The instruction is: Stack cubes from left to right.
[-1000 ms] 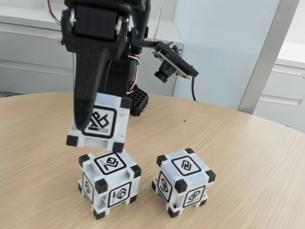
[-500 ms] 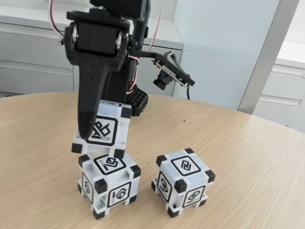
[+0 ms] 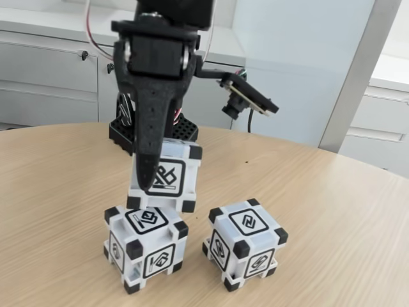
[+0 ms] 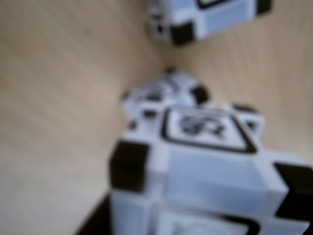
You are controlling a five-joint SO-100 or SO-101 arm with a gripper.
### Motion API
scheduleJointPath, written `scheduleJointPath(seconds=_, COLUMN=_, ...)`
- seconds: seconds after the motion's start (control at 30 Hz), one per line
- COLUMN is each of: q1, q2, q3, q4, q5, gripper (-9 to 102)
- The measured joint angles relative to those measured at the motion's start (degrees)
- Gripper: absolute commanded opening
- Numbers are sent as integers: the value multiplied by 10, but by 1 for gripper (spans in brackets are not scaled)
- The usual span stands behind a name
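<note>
Gripper (image 3: 155, 167): black, coming down from above in the fixed view, its fingers closed against the sides of the held cube; the front finger (image 3: 151, 137) lies flat over the cube's near face, beside the glyph.
Held cube (image 3: 165, 176): 1 white cube with black corners, clamped in the gripper and slightly tilted. It sits just above the left cube, shifted toward that cube's back right; whether its underside touches the top below cannot be told. In the wrist view it fills the lower right, blurred (image 4: 205, 166).
Left cube (image 3: 146, 246): nearest the fixed camera, standing on the table directly under the held cube. In the wrist view a blurred part of it shows just beyond the held cube (image 4: 159, 95).
Right cube (image 3: 245, 242): also at the front, on the table just beside the left cube, with a narrow gap between the 2. It stands alone with nothing on top. In the wrist view its edge shows at the top (image 4: 210, 17).
Table (image 3: 332, 217): light wood grain with a rounded far edge.
Wrist camera (image 3: 246, 99): small board and lens jutting from the arm to the right, higher and farther back.
Cabinets (image 3: 45, 70): grey drawer fronts beyond the table, at the left.
</note>
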Motion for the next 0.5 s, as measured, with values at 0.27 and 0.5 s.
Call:
scheduleJointPath(seconds=0.27, q1=0, q2=0, q3=0, q4=0, q5=2, gripper=19)
scheduleJointPath(seconds=0.5, q1=0, q2=0, q3=0, q4=0, q5=-11, gripper=19)
